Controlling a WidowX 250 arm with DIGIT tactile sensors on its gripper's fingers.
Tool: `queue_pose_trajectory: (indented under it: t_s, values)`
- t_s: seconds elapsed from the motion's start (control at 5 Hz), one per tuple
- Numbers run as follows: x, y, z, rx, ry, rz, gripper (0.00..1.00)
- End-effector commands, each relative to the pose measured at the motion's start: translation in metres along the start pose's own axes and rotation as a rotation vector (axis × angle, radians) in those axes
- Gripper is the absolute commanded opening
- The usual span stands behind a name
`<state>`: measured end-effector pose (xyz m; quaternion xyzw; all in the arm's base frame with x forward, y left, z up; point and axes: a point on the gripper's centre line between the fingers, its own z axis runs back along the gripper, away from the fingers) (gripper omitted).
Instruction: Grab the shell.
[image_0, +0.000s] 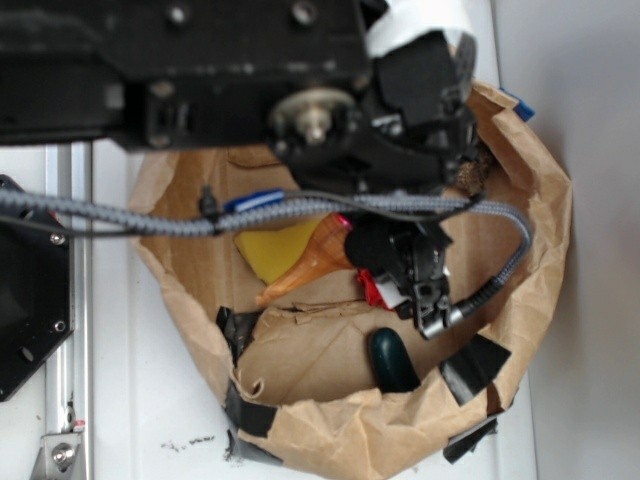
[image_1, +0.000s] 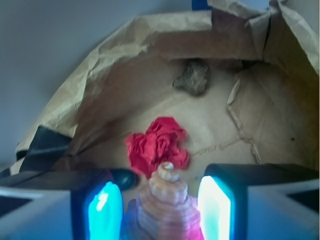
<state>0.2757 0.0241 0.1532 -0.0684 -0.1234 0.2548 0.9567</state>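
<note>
Brown paper, crumpled and taped with black tape, made a low wall (image_0: 545, 250) around everything on the white table (image_0: 160, 400). Inside it lay a yellow sponge wedge (image_0: 275, 250), a dark green lump (image_0: 393, 362) near the front wall, and a bit of blue (image_0: 252, 200) under the grey cable (image_0: 120, 217). In the wrist view a scrunched red ball of paper (image_1: 157, 144) sat just past the claw, and a rough brown rock (image_1: 192, 77) sat farther back by the paper wall.

The shell (image_1: 165, 205) was right between the two fingers (image_1: 215, 207) of the claw (image_1: 160, 207), its ridged spiral end poking up. In the exterior view its orange-tan tail (image_0: 300, 275) stuck out to the left over the sponge wedge. The fingers stood close on both sides of the shell, but I cannot tell if they were squeezing it.

The black arm (image_0: 250, 70) reached across the top of the picture and bent down into the paper ring, hiding much of the middle.
</note>
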Motion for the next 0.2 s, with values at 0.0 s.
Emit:
queue_pose_trajectory:
  t_s: [0.0]
  values:
    - [-0.0041, -0.0011, 0.0026, 0.009, -0.080, 0.000, 0.00]
